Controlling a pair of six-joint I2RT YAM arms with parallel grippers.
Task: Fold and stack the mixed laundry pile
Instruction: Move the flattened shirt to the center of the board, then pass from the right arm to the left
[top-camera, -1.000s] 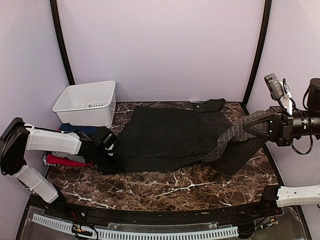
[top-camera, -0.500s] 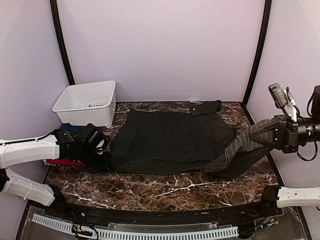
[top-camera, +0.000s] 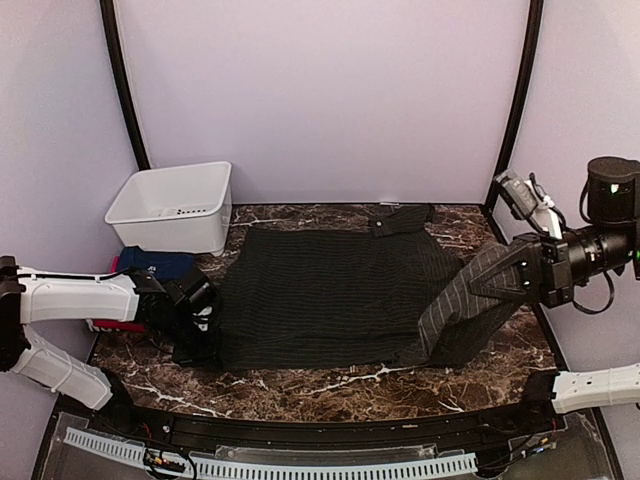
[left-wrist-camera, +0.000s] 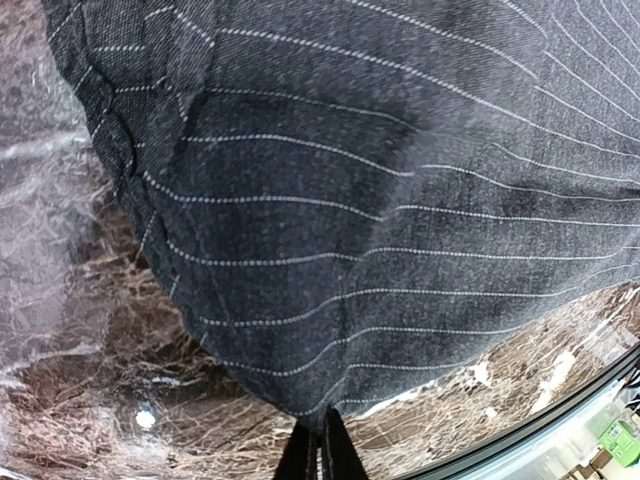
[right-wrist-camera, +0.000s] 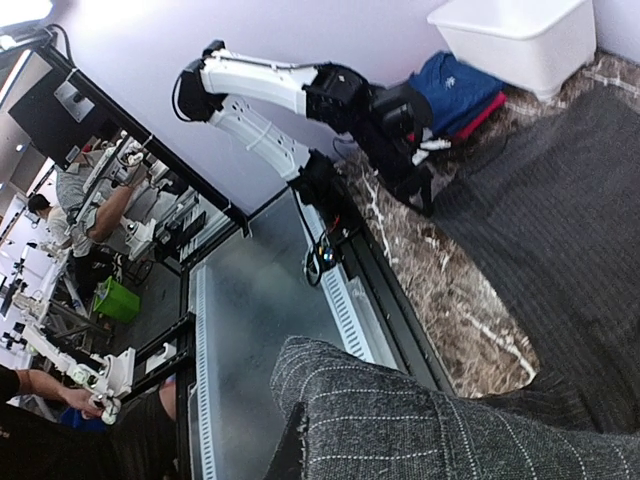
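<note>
The dark charcoal pinstriped shirt (top-camera: 330, 295) lies spread across the middle of the marble table. My left gripper (top-camera: 198, 322) is low at its near left corner and shut on the cloth; in the left wrist view the shirt (left-wrist-camera: 380, 200) fills the frame and the closed gripper (left-wrist-camera: 320, 450) pinches its edge. My right gripper (top-camera: 538, 270) is raised at the right and shut on the shirt's sleeve (top-camera: 470, 295), which hangs down to the table. The navy T-shirt (top-camera: 155, 262) and the red T-shirt (top-camera: 112, 325) lie at the left edge.
A white plastic bin (top-camera: 175, 205) stands at the back left, also in the right wrist view (right-wrist-camera: 520, 35). A cuff of the shirt lies near the back edge. Purple walls close in the table on three sides. A black rail (top-camera: 300, 430) runs along the front edge.
My left gripper has pulled the shirt's left corner outward and nearer, so the body lies flatter. My right gripper went right, then came back left with the sleeve.
</note>
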